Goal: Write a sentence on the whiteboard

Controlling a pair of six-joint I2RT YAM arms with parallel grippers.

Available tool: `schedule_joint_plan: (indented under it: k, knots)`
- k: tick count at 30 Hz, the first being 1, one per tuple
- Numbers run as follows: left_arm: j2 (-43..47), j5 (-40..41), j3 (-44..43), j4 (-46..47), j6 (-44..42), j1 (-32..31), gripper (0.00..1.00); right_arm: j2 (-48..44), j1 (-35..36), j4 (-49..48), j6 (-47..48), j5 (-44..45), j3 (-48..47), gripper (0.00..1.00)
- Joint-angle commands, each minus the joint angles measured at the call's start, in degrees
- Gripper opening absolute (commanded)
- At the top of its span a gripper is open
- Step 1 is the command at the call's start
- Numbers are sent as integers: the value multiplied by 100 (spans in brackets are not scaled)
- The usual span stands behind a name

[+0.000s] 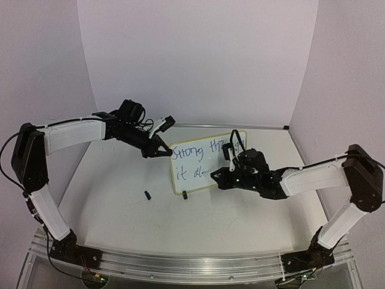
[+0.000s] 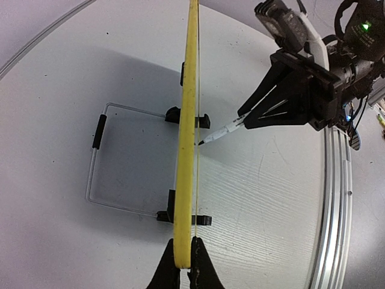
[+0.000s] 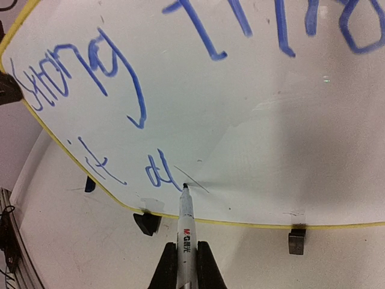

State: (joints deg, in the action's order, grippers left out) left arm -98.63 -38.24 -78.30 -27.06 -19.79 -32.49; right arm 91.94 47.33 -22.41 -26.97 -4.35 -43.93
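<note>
Overhead, one whiteboard (image 1: 207, 158) stands near the middle of the table (image 1: 120, 223), between two arms. The left gripper (image 1: 161, 150) is clamped on the board's left edge and braces it. The right gripper (image 1: 219, 178) reaches in at the lower line of writing. Two lines of blue writing are counted: the upper one looks complete and the lower one is barely begun. One small dark piece (image 1: 147, 195) lies loose on the table near the board. It may be a cap, but this cannot be confirmed.

From the left wrist, the board appears edge-on and roughly upright. The left fingers pinch its yellow frame between them. Two black clip feet (image 2: 187, 117) hold the board, and one wire stand (image 2: 96, 162) extends behind it. One marker (image 2: 221, 129) is gripped tight in the right gripper, with its tip touching the board face.

From the right wrist, the marker tip rests on the board just right of the last letter in the lower line, where a faint thin stroke begins.

To perform this step well:
- Apply light pressure only, because a hard push could rock the board back against its stand.
- Keep the left clamp firm throughout.
- Move the tip along the baseline set by the first letters.
- Lift the tip cleanly between letters.
- Match the letter size of the upper line so the words fit before the right edge.
</note>
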Motion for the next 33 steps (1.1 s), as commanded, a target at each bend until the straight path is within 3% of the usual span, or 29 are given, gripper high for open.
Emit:
schedule_joint_plan:
  k: [1, 33]
  knots:
    - [1, 439, 51, -465, -308, -57, 0, -530, -19, -141, 104, 144, -64, 0]
    - [8, 444, 52, -474, -316, -56, 0, 229, -27, 45, -99, 273, -33, 0]
